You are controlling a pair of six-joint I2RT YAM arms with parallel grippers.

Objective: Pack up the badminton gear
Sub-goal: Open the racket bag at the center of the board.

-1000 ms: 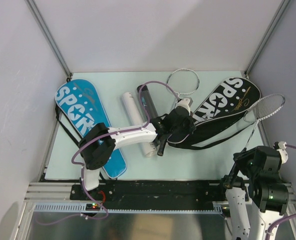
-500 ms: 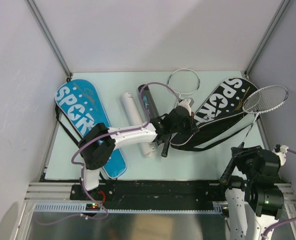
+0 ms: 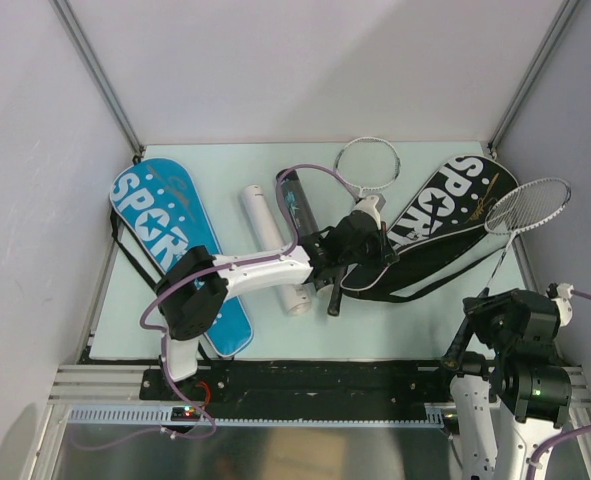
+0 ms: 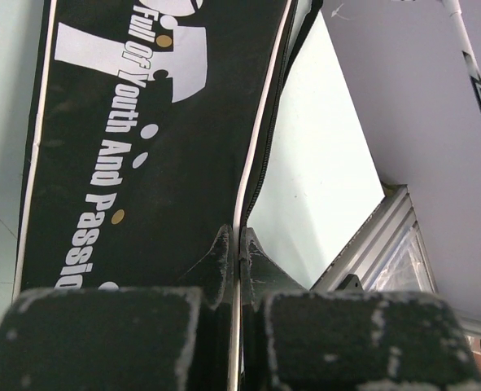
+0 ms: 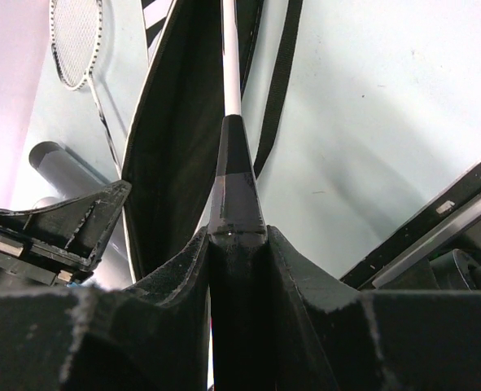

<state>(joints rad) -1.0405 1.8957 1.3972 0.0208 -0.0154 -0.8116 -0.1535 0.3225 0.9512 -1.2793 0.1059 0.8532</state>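
Note:
My left gripper [image 3: 375,252] [image 4: 240,240] is shut on the white-piped edge of the black "SPORT" racket cover [image 3: 445,215] [image 4: 142,122], which lies at the right of the table. My right gripper [image 3: 480,312] [image 5: 238,232] is shut on the black handle of a thin silver-framed racket [image 3: 528,205]. That racket's shaft [image 5: 230,65] runs out over the black cover [image 5: 183,122]. A second silver racket [image 3: 367,165] [image 5: 76,32] lies at the far middle. The blue cover [image 3: 165,230], a white tube [image 3: 270,240] and a black tube [image 3: 295,200] lie to the left.
The cover's black strap [image 5: 277,90] trails over the mat beside the held racket. Metal frame posts [image 3: 530,80] rise at the far corners. A black rail [image 3: 315,375] runs along the near edge, and the left arm [image 3: 260,270] stretches across the white tube.
My right gripper has barely moved, and the held racket's head sits about where it was. My left gripper has barely moved.

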